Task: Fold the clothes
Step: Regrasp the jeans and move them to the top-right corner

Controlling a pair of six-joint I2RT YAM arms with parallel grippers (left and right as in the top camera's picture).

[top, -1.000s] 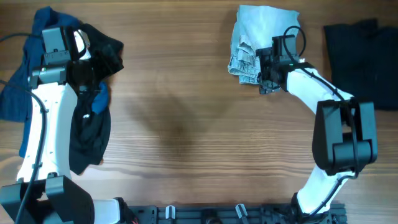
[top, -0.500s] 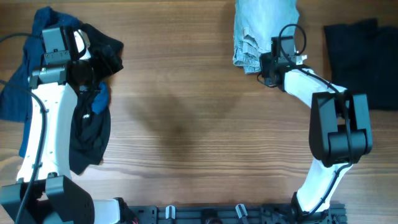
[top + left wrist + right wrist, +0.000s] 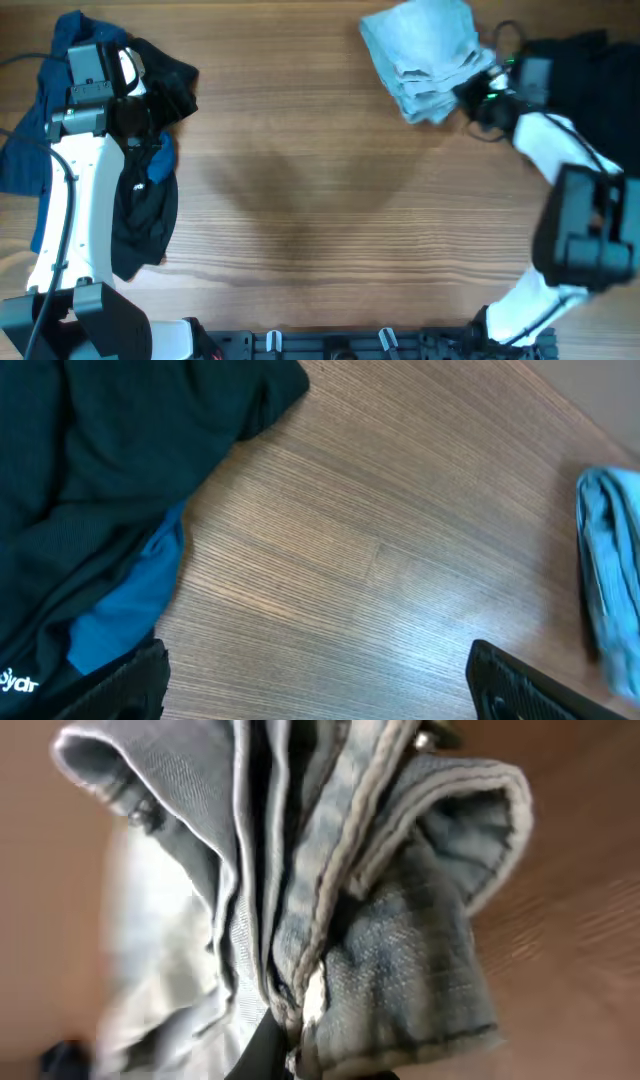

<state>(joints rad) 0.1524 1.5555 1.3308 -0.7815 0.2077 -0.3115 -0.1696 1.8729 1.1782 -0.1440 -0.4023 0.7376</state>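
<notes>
The pale-blue denim shorts [image 3: 425, 55] lie folded in a stack at the back of the table, right of centre. My right gripper [image 3: 472, 97] is shut on their near right edge. In the right wrist view the layered denim hems and seams [image 3: 400, 920] fill the frame, pinched at my right gripper [image 3: 300, 1055]. A black garment [image 3: 150, 200] and a royal-blue one [image 3: 25, 150] lie crumpled under my left arm. My left gripper [image 3: 320, 695] hangs open over bare wood, beside the black cloth [image 3: 100, 470] and the blue cloth [image 3: 130, 600], holding nothing.
A dark folded garment [image 3: 585, 95] lies at the back right, just behind my right arm. The shorts show as a blue edge [image 3: 610, 580] at the far right of the left wrist view. Bare wooden tabletop [image 3: 300, 200] spans the middle.
My right gripper shut on the shorts' edge and swung right, toward the dark garment. The shorts turned and shifted with it. The left arm stayed put.
</notes>
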